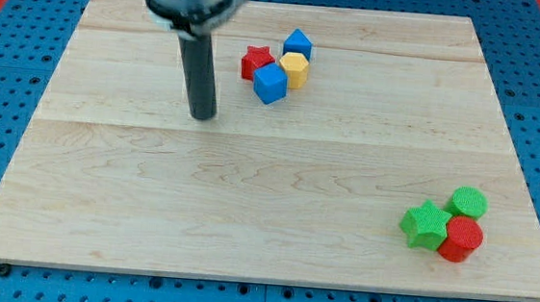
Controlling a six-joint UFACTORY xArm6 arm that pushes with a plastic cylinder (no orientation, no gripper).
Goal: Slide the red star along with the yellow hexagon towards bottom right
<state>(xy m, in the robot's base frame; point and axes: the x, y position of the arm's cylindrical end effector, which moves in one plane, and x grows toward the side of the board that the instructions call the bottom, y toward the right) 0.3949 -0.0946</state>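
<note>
The red star (255,60) lies near the view's top centre of the wooden board (102,205). The yellow hexagon (295,70) sits just right of it. A blue cube (270,82) touches both from below, and a second blue block (298,44) sits above the yellow hexagon. My tip (202,117) rests on the board left of and below this cluster, about a block's width from the blue cube, touching none of them.
At the view's bottom right sit a green star (425,225), a green cylinder (467,201) and a red cylinder (461,238), close together near the board's right edge. Blue pegboard surrounds the board.
</note>
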